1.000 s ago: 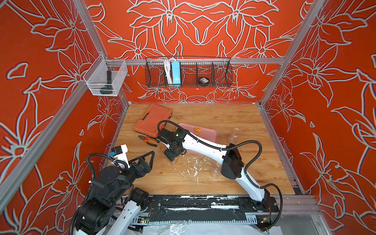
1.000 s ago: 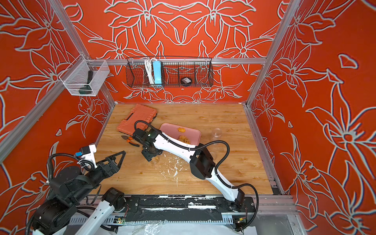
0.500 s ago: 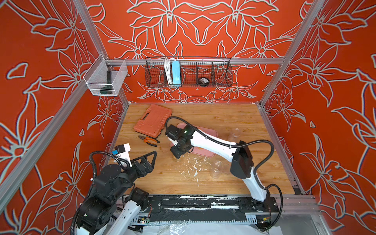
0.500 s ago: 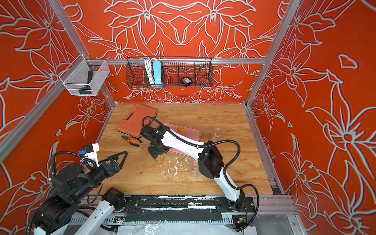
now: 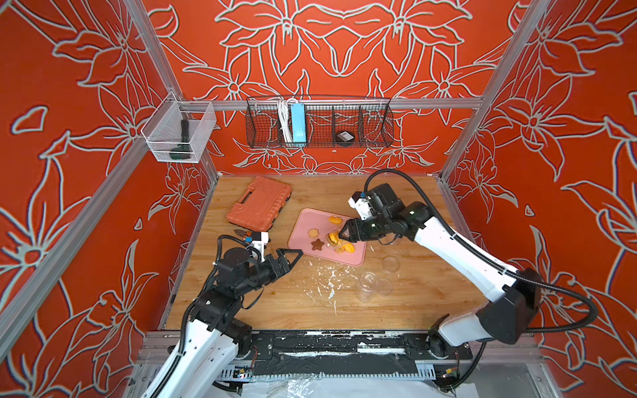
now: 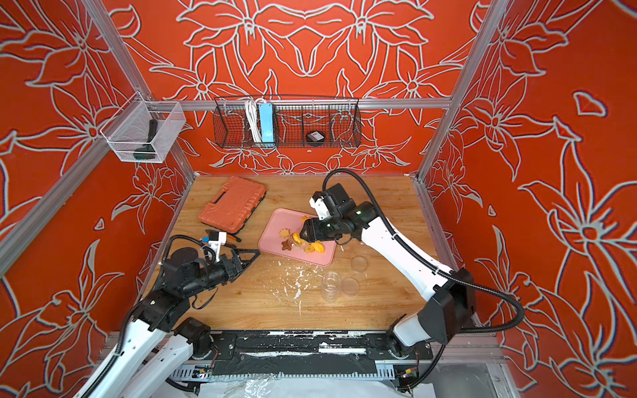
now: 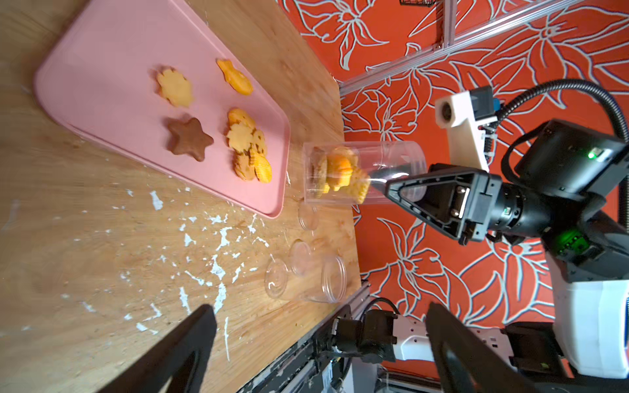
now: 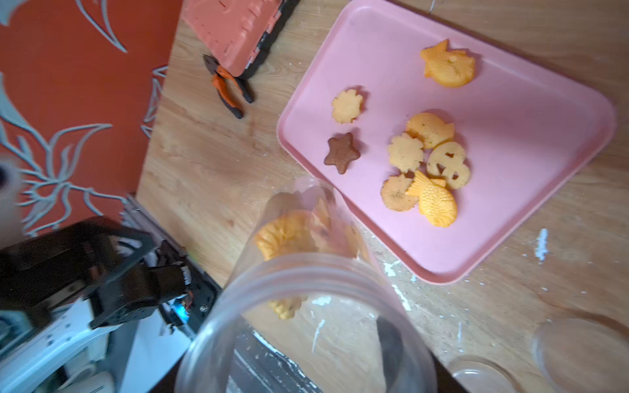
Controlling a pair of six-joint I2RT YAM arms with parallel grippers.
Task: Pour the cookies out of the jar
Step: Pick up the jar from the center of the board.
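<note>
The black front rail (image 5: 310, 348) runs nearest. Just past it, over the wooden surface (image 5: 275, 310), the left claw (image 5: 293, 260) hangs wide open and empty. White flecks (image 5: 327, 279) litter the middle, near a spare clear jar (image 5: 366, 287) standing upright and two lids (image 5: 391, 263). Farther in, the right claw (image 5: 344, 234) is clamped on the jar (image 7: 391, 160), held sideways above the pink tray (image 5: 310, 218). Eight cookies (image 8: 406, 153) lie on the tray; others bunch inside the jar, at the end away from the claw. Behind sit an orange tool case (image 5: 258, 203) and pliers (image 8: 229, 85). Red flowered walls carry a wire basket (image 5: 319, 138) and a clear bin (image 5: 179, 138).
</note>
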